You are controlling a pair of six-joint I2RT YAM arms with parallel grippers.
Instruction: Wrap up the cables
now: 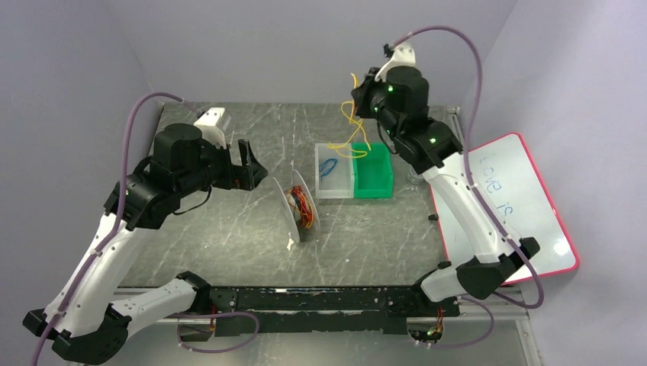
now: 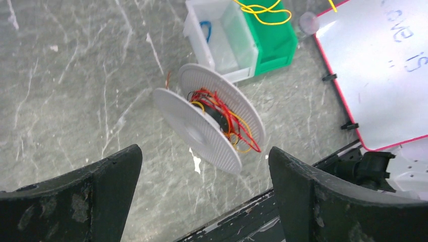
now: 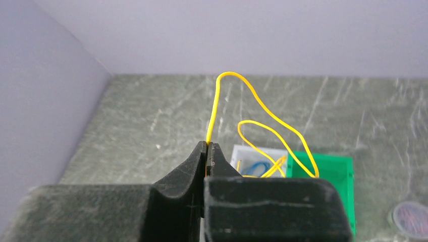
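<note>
The white spool (image 1: 300,207) is nearest the front edge, about the middle of the desk (image 1: 229,244) and a touch left of centre. It is seen resting on the rims of its two flanges, tilted. Red, orange and yellow cables (image 2: 222,113) are wound loosely round its core, with loops spilling out between the flanges.

Just left of it, the left claw (image 1: 252,162) is held above the desk, jaws spread wide, nothing gripped. In the left wrist view the spool is framed between the two fingers (image 2: 91,196), well apart from both.

Further back, a clear bin (image 1: 336,191) and a green bin (image 1: 374,183) are set side by side, touching, with a small blue coil (image 1: 329,166) lying in the clear one. A whiteboard (image 1: 511,198) is laid along the right edge.

Toward the far edge, the right claw (image 3: 208,146) is raised above the bins, jaws pressed together on a yellow cable (image 3: 262,108). The cable is pinched at the very fingertips, arcs upward, then hangs in loose loops above the bins. Where its lower end lies cannot be told.
</note>
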